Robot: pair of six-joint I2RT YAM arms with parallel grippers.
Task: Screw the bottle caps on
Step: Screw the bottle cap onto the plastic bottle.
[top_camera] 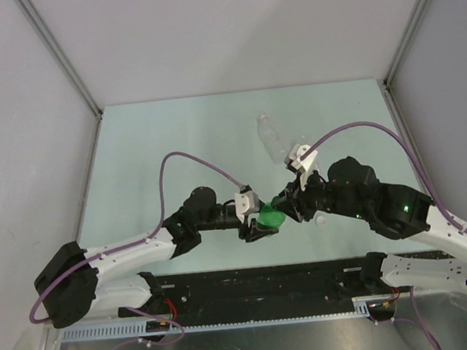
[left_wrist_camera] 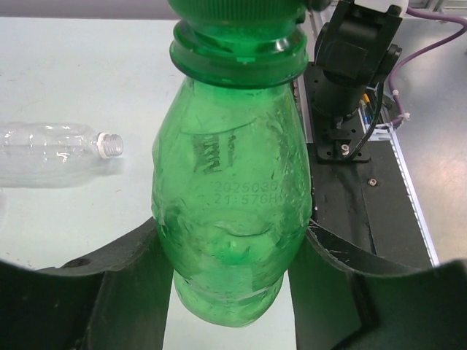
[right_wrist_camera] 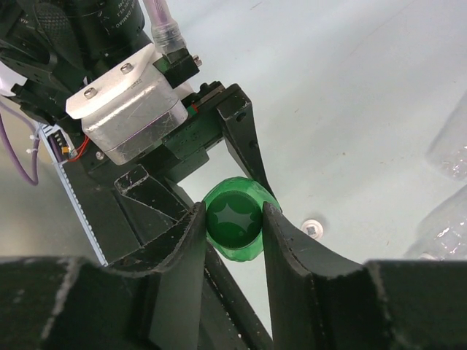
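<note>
- Between the two arms, the green bottle [left_wrist_camera: 233, 146] sat with the left pincer [left_wrist_camera: 233, 227] clamped on its body.
- The right pincer [right_wrist_camera: 235, 209] was closed on the dark green cap [right_wrist_camera: 235, 219] at the bottle's neck.
- A white cap [right_wrist_camera: 312, 227] lay near on the surface [top_camera: 171, 131].
- A clear bottle [left_wrist_camera: 51, 153] lay on its side farther back.

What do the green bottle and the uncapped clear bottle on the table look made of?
Green bottle: probably plastic, translucent and glossy; light passes through and the wall is dented. Clear bottle: likely thin plastic, transparent, ribbed and crumpled-looking, with a threaded neck.
</note>
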